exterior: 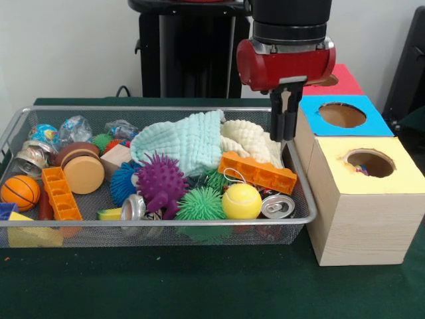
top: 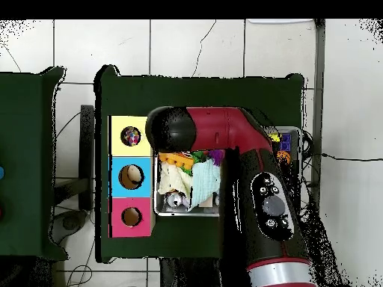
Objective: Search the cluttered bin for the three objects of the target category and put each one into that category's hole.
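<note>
A: Starting at the left of the front view, what do we have in the bin (exterior: 159,110)?

B: We see a small basketball (exterior: 19,192) at the left end, an orange brick (exterior: 60,193) beside it, and a brown and tan wooden yo-yo (exterior: 82,170) behind that. Further along sit a purple spiky ball (exterior: 161,182), a green spiky ball (exterior: 200,204), a yellow tennis ball (exterior: 241,201) and a drinks can (exterior: 277,206) lying on its side.

A: And the towels?

B: The mint-green towel (exterior: 182,144) is heaped in the middle at the back, with the cream towel (exterior: 249,140) touching its right side. A second orange brick (exterior: 257,172) lies in front of the cream one.

A: Where do we put the gripper (exterior: 285,119)?

B: It hangs over the bin's right end, high above the front corner, beside the yellow-topped box (exterior: 342,115). Its two dark fingers look pressed close together with nothing between them, though the view is poor and we may be missing a thin gap.

A: The boxes on the green counter (exterior: 199,286)?

B: Three stand right of the bin: the red-topped box (exterior: 345,78) farthest, then blue, then the yellow-topped box (exterior: 368,199) nearest. Its hole (exterior: 370,163) shows a bit of printed coloured fabric (exterior: 362,170) inside. In the overhead view we see that patterned piece in the same yellow hole too, while the arm (top: 247,149) covers most of the bin.
</note>
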Controlling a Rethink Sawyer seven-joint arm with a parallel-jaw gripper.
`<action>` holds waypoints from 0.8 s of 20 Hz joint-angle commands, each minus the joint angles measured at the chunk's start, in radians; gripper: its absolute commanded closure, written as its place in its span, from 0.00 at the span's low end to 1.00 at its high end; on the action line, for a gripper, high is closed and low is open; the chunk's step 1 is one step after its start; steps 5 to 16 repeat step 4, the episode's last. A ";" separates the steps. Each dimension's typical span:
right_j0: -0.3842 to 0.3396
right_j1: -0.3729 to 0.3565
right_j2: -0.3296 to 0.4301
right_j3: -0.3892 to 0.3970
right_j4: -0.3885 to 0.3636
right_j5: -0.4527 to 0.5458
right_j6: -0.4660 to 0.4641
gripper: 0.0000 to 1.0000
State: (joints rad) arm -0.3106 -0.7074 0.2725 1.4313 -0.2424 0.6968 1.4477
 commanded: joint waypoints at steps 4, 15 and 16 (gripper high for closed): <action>-0.050 0.018 0.105 0.014 -0.045 0.136 -0.161 1.00; -0.050 0.018 0.105 0.014 -0.045 0.136 -0.161 1.00; -0.050 0.018 0.105 0.014 -0.045 0.136 -0.161 1.00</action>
